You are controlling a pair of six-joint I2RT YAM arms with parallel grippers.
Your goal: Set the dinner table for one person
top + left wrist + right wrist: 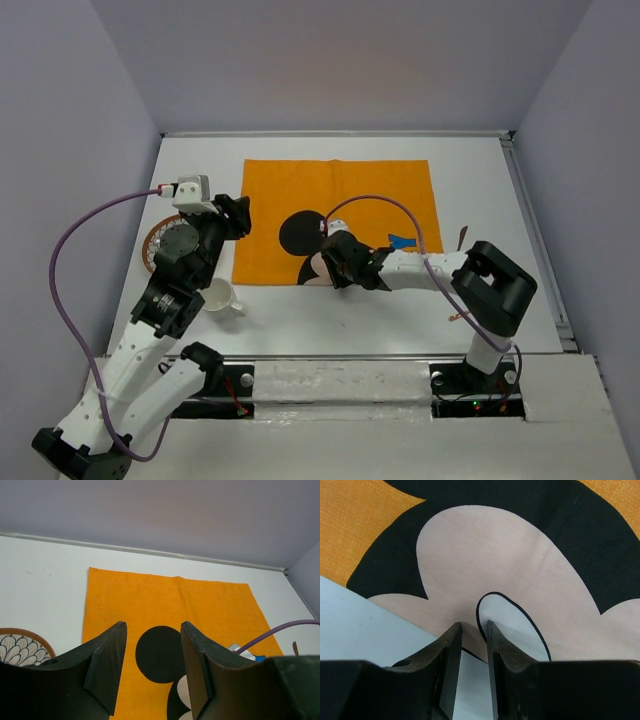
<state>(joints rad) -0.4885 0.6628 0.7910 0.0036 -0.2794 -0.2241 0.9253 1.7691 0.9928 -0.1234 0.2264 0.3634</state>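
Wide apart and empty, left fingers [107, 665], orange placemat [165, 600] ahead of them. Narrowly parted, right fingers [451, 665], tips at placemat's near edge; grip on cloth impossible to tell. White table [45, 590] beneath both.

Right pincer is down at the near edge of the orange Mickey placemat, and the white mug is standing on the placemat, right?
Wrong about the mug: the top view shows the white mug on the bare dinner table, off the near left corner of the placemat. The right pincer is at the placemat's near edge.
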